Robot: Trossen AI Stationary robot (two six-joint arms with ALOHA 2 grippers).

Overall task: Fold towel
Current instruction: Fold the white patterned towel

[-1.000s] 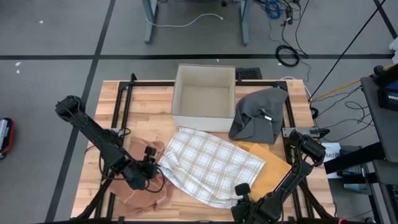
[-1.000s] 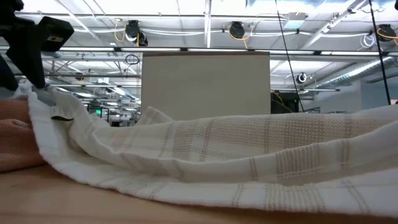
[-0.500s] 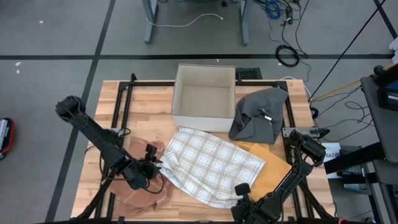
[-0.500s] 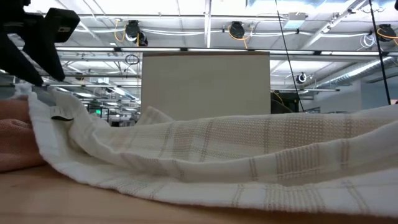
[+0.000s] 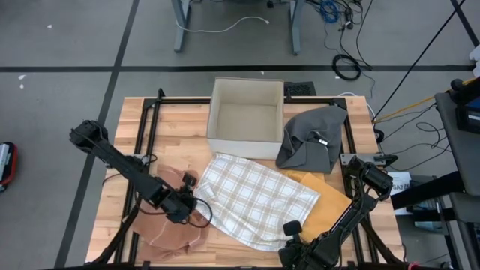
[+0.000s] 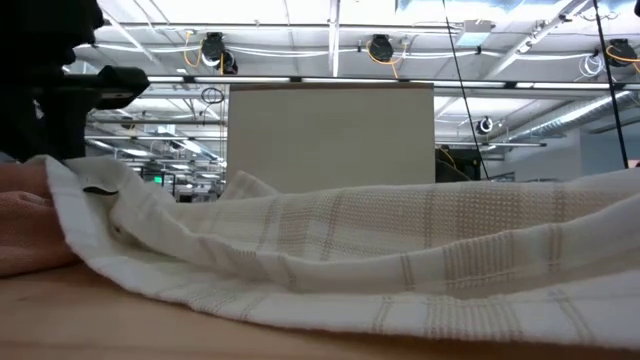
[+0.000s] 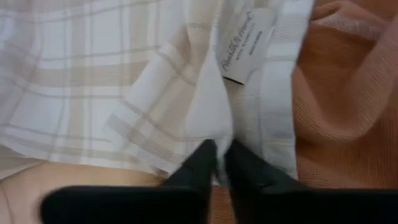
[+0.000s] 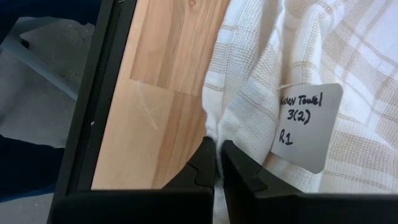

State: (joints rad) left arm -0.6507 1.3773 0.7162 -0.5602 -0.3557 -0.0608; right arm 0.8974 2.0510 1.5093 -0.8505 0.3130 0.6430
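At counter centre: plaid towel [image 5: 255,199] lies spread out.
Left claw [image 7: 219,163]: at the towel's 9 o'clock edge, pinching that hem beside the orange cloth [image 5: 169,229].
Right claw [image 8: 217,158]: at 6 o'clock, pinching the towel's edge.

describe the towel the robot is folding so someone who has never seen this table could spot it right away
Start at the open cardboard box at the table's far side. Just in front of it lies the white towel, spread flat mid-table. Unlike the plain orange cloth, grey cloth and mustard cloth around it, it alone has a beige plaid pattern.
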